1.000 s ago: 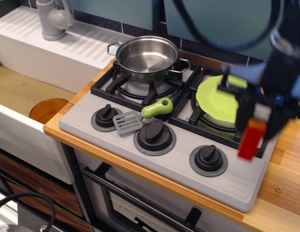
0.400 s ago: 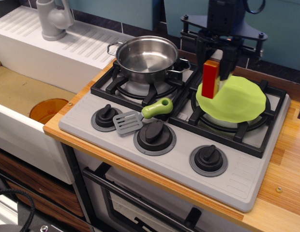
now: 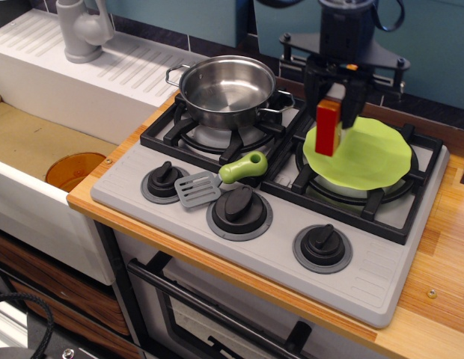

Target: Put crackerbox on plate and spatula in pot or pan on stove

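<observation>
Jaws: closed from both sides on the top end of the crackerbox point(image 3: 329, 128), which hangs upright, edge-on to the camera.
Gripper point(image 3: 337, 93): black, angular, with a wide crossbar above the fingers; it stands over the far-left rim of the plate point(image 3: 367, 161).
Crackerbox look: a thin, flat rectangular slab, red on the narrow edge that faces the camera, with an orange strip along its right side; the printed face does not show. Whether its lower end touches the plate cannot be told.
Plate: round, flat, matte lime-green plastic, lying on the right burner grate and covering most of it.
Pot point(image 3: 226, 90): shiny stainless steel, round, medium deep, two loop handles at the sides; it sits on the far-left burner and is empty.
Spatula point(image 3: 217, 179): chunky glossy light-green handle and a grey slotted square blade, lying on the stove front between the left and middle knobs point(image 3: 239, 204), handle pointing toward the grates.
Stove point(image 3: 370, 280): grey matte plastic top, black ribbed grates, three round black-and-grey knobs along the near edge.
Counter point(image 3: 449, 254): light wood strips, running along the right and near edge of the stove.
Sink point(image 3: 37, 142): white basin to the left, with a translucent orange-brown disc point(image 3: 73, 170) on its beige floor and a grey tap point(image 3: 82, 28) beyond it.
</observation>
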Robot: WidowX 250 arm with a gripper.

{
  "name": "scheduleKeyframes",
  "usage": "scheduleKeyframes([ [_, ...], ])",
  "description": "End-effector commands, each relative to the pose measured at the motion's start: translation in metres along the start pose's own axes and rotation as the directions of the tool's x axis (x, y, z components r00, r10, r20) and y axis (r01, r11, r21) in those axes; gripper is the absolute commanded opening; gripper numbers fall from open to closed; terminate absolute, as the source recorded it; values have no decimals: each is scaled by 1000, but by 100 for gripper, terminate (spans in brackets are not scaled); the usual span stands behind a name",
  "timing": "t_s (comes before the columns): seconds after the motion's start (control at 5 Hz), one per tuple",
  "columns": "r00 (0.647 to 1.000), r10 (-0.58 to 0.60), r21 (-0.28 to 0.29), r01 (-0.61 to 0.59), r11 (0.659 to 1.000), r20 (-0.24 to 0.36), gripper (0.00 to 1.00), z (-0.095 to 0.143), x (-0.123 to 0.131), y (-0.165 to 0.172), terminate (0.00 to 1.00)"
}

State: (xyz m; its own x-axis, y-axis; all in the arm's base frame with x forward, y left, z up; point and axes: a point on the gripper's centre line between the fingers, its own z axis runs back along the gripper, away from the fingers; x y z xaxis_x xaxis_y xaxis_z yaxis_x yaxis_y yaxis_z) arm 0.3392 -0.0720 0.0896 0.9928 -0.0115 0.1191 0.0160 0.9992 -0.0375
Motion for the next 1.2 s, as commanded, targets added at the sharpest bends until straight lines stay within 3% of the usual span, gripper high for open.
scheduleKeyframes([
  [0.0, 999, -20, 3, 20, 1000, 38, 100, 1, 3, -15, 0],
  [0.2, 999, -20, -4, 20, 1000, 48, 100, 0, 0, -17, 0],
  [0.8, 999, -10, 47, 12, 999, -48, 100, 51, -27, -18, 0],
  [1.0, 999, -10, 47, 12, 999, -48, 100, 51, -27, -18, 0],
])
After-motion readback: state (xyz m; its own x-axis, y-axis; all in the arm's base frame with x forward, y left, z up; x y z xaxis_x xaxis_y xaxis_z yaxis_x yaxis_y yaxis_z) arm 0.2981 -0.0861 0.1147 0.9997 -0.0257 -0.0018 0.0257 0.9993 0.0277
